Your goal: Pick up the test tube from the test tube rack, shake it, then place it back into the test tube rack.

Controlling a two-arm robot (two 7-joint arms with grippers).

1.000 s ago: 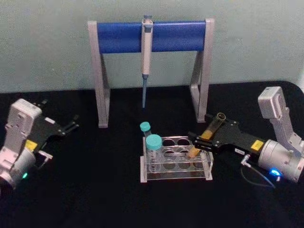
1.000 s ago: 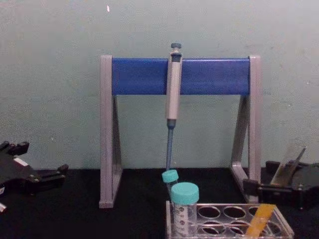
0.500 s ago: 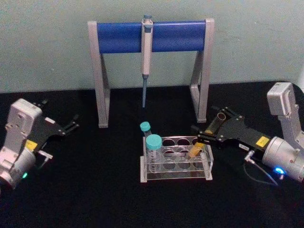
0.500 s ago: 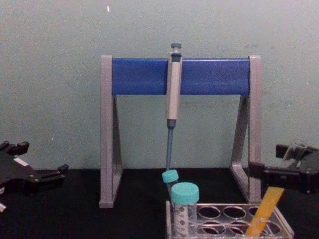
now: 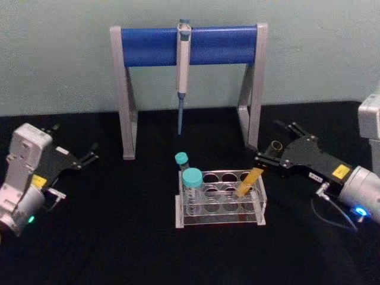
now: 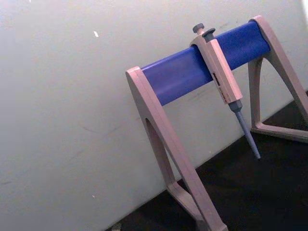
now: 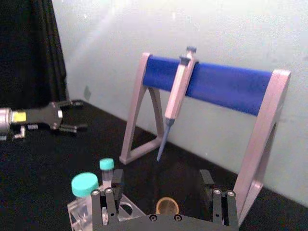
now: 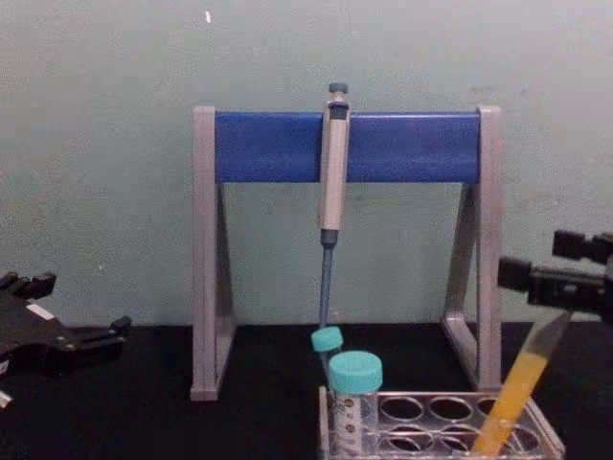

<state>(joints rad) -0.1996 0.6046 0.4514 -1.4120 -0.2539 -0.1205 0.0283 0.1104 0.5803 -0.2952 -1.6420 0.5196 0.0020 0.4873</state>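
My right pincer [image 5: 268, 153] hangs just right of the rack [image 5: 219, 199], above the surface [image 5: 119, 237]. Its fingers [image 5: 265, 160] stand apart, holding nothing. The tube [image 5: 248, 182] leans in a right-hand hole of the rack, its orange liquid high and its open mouth tilted up toward my right pincer, just below and in front of the fingertips; from the wrist I see that mouth [image 7: 167, 206] between the two fingers. I cannot tell whether glass and finger touch. My left pincer [image 5: 89, 157] sits idle at the far left, well apart from the rack, its fingers wide apart, empty.
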